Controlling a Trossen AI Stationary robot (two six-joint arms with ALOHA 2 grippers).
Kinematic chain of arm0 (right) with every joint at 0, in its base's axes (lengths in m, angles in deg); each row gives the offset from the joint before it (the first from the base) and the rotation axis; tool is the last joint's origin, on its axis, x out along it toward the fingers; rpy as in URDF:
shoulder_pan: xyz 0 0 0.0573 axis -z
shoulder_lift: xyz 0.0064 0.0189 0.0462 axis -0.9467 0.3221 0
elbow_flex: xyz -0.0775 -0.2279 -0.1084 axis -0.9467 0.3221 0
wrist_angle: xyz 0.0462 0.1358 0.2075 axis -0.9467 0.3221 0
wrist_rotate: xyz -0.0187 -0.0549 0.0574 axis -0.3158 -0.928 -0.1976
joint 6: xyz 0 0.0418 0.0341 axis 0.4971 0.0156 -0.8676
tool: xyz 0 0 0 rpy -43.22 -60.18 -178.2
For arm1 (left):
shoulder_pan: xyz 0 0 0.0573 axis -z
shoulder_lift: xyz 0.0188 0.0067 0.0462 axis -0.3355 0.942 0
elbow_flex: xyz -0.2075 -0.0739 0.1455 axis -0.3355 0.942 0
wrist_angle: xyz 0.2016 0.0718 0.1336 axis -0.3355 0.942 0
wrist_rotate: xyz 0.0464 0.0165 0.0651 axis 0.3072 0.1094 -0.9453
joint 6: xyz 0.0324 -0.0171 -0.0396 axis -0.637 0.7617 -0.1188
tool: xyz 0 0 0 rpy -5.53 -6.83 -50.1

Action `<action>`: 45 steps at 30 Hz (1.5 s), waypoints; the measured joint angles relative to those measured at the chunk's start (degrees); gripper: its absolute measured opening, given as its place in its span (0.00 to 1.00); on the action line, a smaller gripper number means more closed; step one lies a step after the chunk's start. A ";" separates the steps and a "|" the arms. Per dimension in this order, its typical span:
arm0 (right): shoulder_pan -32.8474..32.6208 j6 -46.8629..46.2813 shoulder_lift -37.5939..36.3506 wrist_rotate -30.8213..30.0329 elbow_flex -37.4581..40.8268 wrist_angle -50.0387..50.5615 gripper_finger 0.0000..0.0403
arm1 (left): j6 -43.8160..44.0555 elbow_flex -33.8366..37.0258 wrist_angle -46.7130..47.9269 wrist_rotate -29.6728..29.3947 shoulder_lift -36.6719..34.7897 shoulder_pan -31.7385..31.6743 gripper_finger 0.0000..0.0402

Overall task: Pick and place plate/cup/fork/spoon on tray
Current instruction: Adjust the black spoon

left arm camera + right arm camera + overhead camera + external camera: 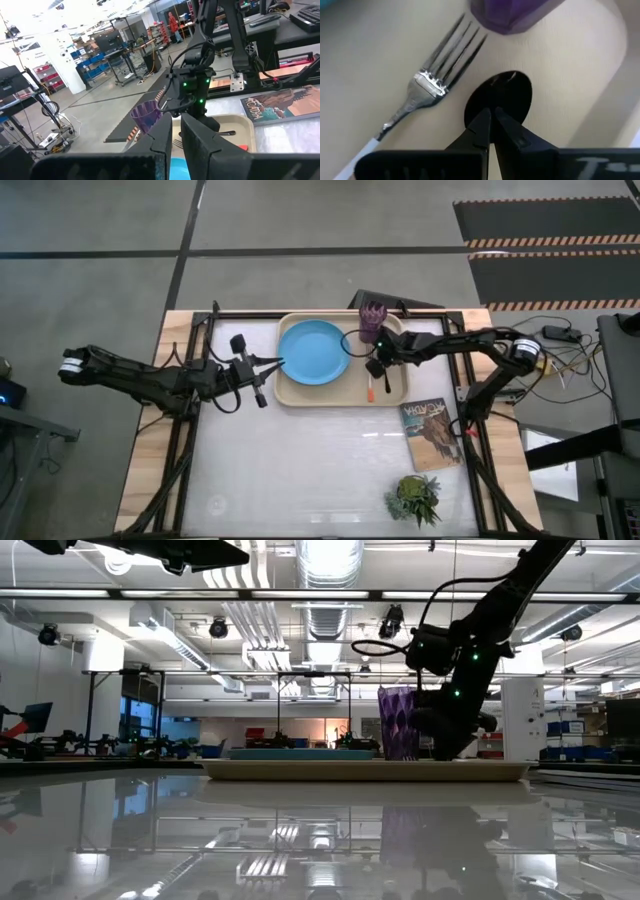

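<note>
The cream tray (300, 395) lies at the table's far middle. The light-blue plate (313, 352) sits on its left part. The purple cup (373, 318) stands upright in its far right corner. The orange-handled fork (370, 385) lies flat on its right part. The dark spoon (502, 95) lies on the tray beside the fork's tines (447, 52), just below the cup. My right gripper (378, 366) is low over the tray, shut at the spoon. My left gripper (275, 364) is shut and empty, just off the tray's left rim. My right gripper (492, 116) is closed to a thin slit right at the neck end of the spoon's bowl (495, 102), coming down at a slant from the table's right. Its fingers have nothing between them. The bowl lies on the tray floor, and the handle (226, 133) shows lying on the tray.
A picture-covered book (432, 433) lies near the table's right edge, with a small green potted plant (415, 498) nearer the front. The table's near middle and left are bare. A person in red (172, 22) stands far off in the room.
</note>
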 joint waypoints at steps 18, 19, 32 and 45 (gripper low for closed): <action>0.15 -0.07 0.70 -0.51 0.02 0.58 0.02 | 0.00 -0.01 0.02 -0.02 0.00 0.01 0.06; 0.15 -0.12 0.70 -0.49 0.02 0.80 0.02 | 0.00 -0.01 0.04 -0.02 0.00 -0.01 0.06; 0.11 -0.19 0.57 -0.31 0.02 1.61 0.02 | 0.00 -0.01 0.04 -0.01 0.00 -0.01 0.06; 0.09 2.62 0.54 1.31 0.02 0.45 0.02 | 0.00 -0.01 0.02 0.00 0.00 -0.01 0.06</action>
